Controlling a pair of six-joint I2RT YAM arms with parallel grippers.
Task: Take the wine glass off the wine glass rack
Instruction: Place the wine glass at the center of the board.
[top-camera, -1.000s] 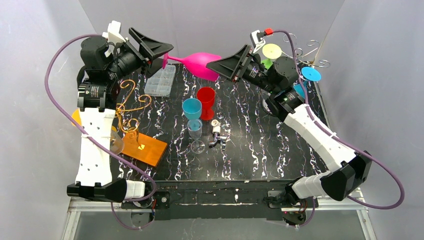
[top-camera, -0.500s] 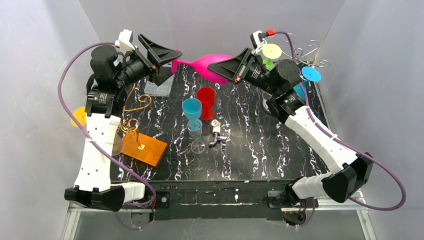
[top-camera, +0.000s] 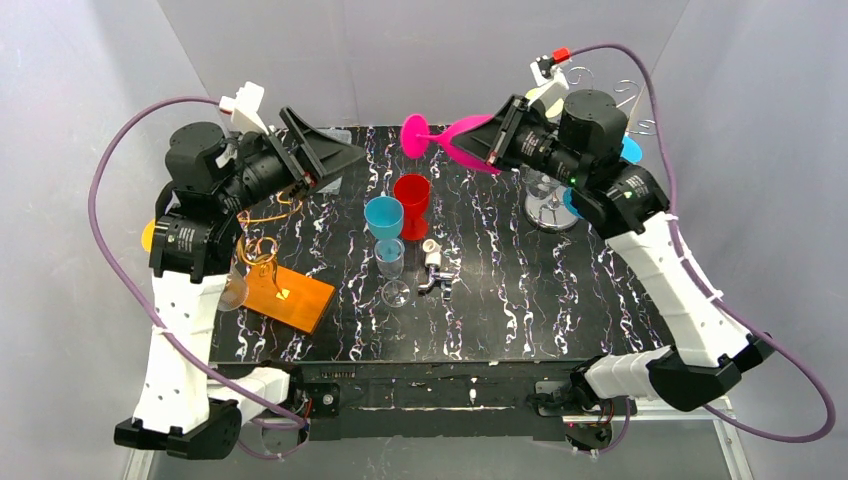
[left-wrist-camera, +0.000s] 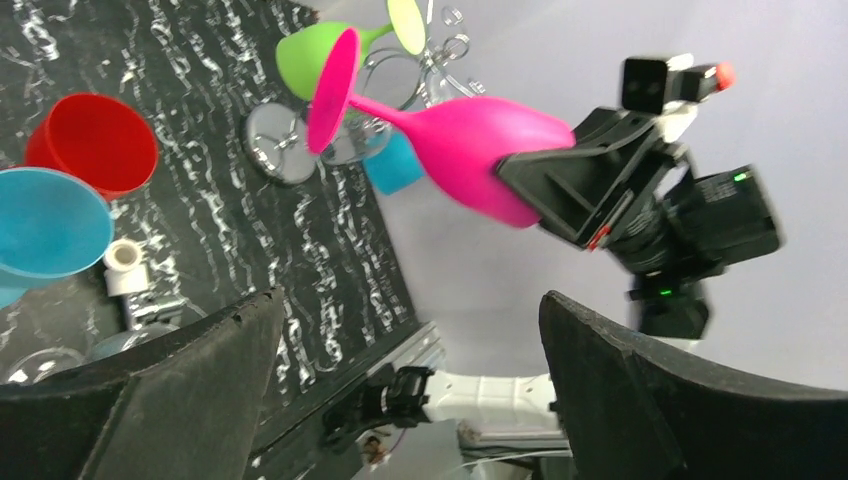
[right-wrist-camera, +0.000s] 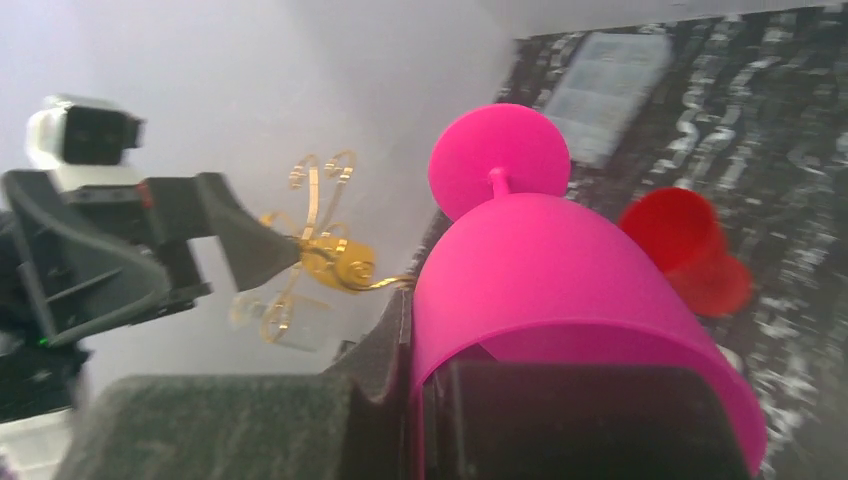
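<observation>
Right tool (top-camera: 497, 150) grips pink wine glass (top-camera: 462, 135) above table's (top-camera: 500, 270) far edge; left tool (top-camera: 338, 165) gapes.

**Room between the arms, clutter underneath**

Ahead of the left gripper (top-camera: 335, 165) it's open air right up to the foot of the pink wine glass (top-camera: 440, 135) poking out of the right gripper (top-camera: 485, 145). Below that gap stand the red cup (top-camera: 411, 195) and blue cup (top-camera: 383, 217). The silver rack (top-camera: 551, 212) crowds the space beneath the right gripper, and the gold rack (top-camera: 262, 247) sits under the left one.
</observation>
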